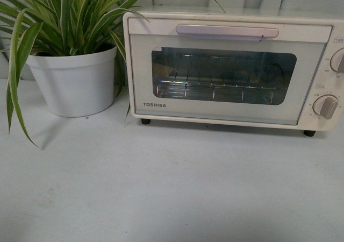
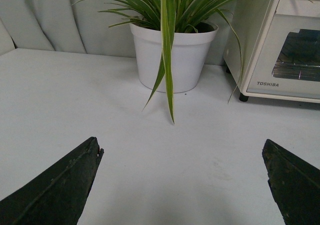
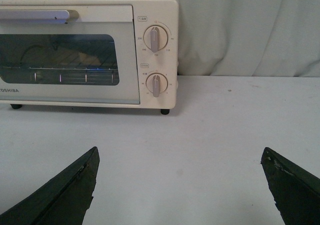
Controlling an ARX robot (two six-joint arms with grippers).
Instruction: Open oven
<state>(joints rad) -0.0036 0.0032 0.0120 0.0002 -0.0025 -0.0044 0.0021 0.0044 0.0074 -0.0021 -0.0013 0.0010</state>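
Starting left of the oven (image 1: 226, 75), we see a potted plant (image 1: 72, 78): long striped leaves in a white pot, just beside the oven's left wall on the pale table (image 1: 161, 193). Our left gripper (image 2: 181, 152) points at that pot. Its jaws are spread wide with nothing between them. From it the oven lies off to the side, and the left wrist view shows only the oven's left corner.

The oven is cream-white and boxy on small black feet, set toward the back of the table in front of a grey curtain (image 3: 250, 30). Its door (image 1: 215, 112) is closed and flush, and a wire rack (image 1: 215, 86) shows through the glass. A long silver handle (image 1: 227, 31) runs level across the top edge of the door, centred over the window and well short of the door's two sides. At the oven's right end, two round knobs (image 3: 155, 38) sit one above the other.

Our right gripper (image 3: 179, 155) faces the oven's knob end squarely, well apart from it, with bare table between. Its jaws are likewise wide apart and empty.

We judge the right arm the better placed. The handle lies ahead of and above its jaws, toward the oven's left, so the fingers would need to close over the bar across its length.
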